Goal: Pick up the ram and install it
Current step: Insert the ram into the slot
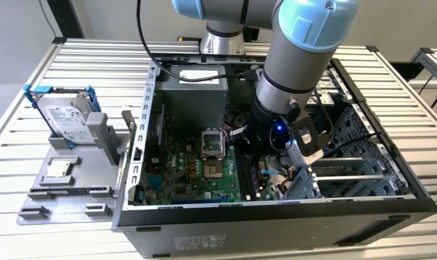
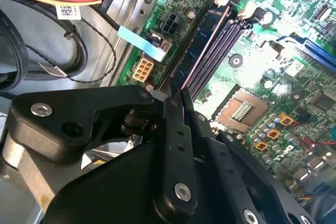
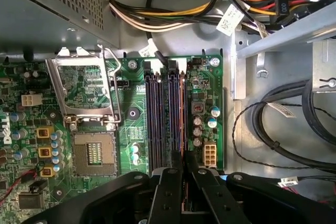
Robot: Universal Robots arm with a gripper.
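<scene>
The ram (image 2: 202, 51) is seen standing on edge in the outermost of the black slots (image 3: 163, 119) of the motherboard (image 3: 131, 129), its near end pinched between the pressed-together fingers (image 2: 176, 145) of the pincer (image 3: 184, 169) in both wrist views. In the exterior view the arm (image 1: 298, 59) is lowered steeply into the open computer case (image 1: 276, 216), with the pincer (image 1: 251, 149) down at the board beside the processor socket (image 1: 212, 142), while the hard drive (image 1: 63, 116) is left upright in its holder on the worktop (image 1: 16, 162), well apart.
</scene>
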